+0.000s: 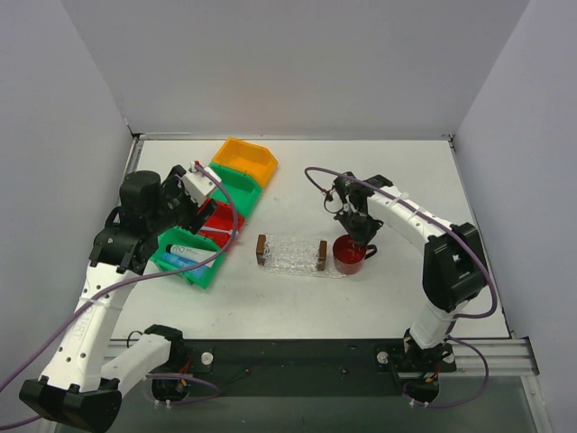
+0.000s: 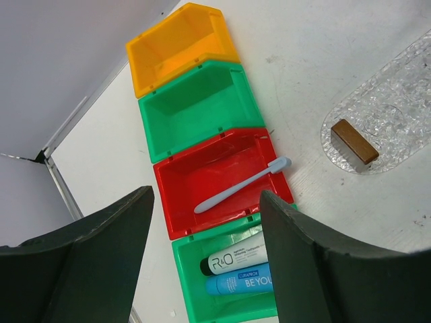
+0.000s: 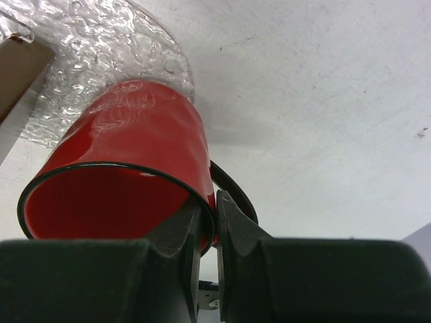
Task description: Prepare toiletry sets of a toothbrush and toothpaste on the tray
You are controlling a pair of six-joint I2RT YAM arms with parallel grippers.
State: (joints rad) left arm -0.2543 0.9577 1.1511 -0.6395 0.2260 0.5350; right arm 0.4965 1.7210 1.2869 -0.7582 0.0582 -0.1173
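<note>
The pale blue toothbrush (image 2: pixel 242 184) lies in the red bin (image 2: pixel 202 171). Two toothpaste tubes, one silver-grey (image 2: pixel 236 256) and one blue (image 2: pixel 242 280), lie in the near green bin (image 2: pixel 195 296). My left gripper (image 2: pixel 205 262) is open and empty, hovering above these bins (image 1: pixel 194 257). The clear glass tray (image 1: pixel 290 255) with brown handles lies mid-table and also shows in the left wrist view (image 2: pixel 390 114). My right gripper (image 3: pixel 209 229) is shut on the rim of a red cup (image 3: pixel 121 182), which stands at the tray's right end (image 1: pixel 349 254).
A second green bin (image 2: pixel 195 108) and an orange bin (image 2: pixel 178 47) continue the row toward the back. White walls enclose the table on three sides.
</note>
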